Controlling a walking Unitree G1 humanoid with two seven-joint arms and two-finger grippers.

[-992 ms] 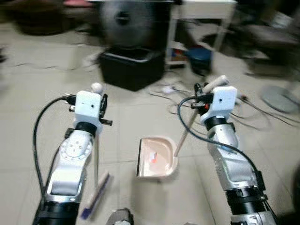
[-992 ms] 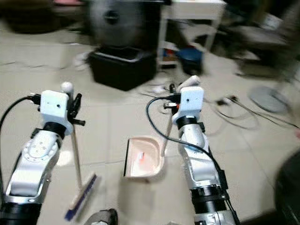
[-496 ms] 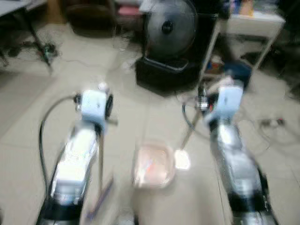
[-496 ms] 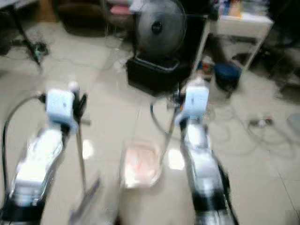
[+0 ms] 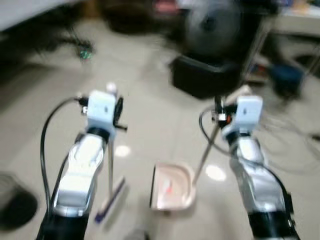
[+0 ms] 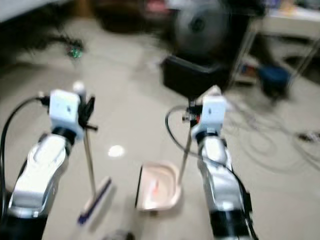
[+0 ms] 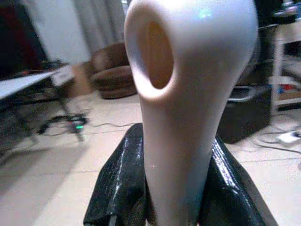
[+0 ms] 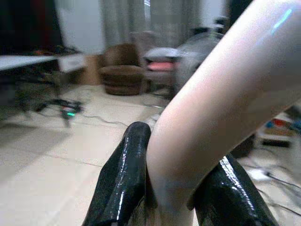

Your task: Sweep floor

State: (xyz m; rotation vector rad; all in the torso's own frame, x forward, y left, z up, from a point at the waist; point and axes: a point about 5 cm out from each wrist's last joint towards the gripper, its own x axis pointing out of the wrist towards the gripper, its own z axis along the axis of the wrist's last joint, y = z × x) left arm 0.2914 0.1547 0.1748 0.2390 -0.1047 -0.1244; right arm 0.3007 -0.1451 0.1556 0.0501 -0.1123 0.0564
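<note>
My left gripper point(image 5: 118, 109) is shut on the top of a broom handle point(image 7: 188, 108), whose thin shaft point(image 5: 110, 165) runs down to a blue-bristled broom head point(image 5: 111, 201) on the tiled floor. My right gripper point(image 5: 220, 109) is shut on the cream handle point(image 8: 221, 103) of a long-handled dustpan. The pink dustpan point(image 5: 171, 186) rests on the floor between my arms, with a small reddish scrap inside it. In each wrist view two black fingers point(image 7: 122, 188) clamp the pale handle.
A black bin point(image 5: 205, 77) and a standing fan point(image 5: 210, 25) are ahead on the right. Cables point(image 5: 295, 155) trail over the tiles at right. A white table leg point(image 5: 257, 40) and a blue object point(image 5: 285, 77) lie beyond. A dark round thing point(image 5: 12, 207) sits at lower left.
The whole picture has swung, so the camera has turned left; the bin and fan now sit further right. Both grippers keep their hold, and broom and dustpan stay between my arms.
</note>
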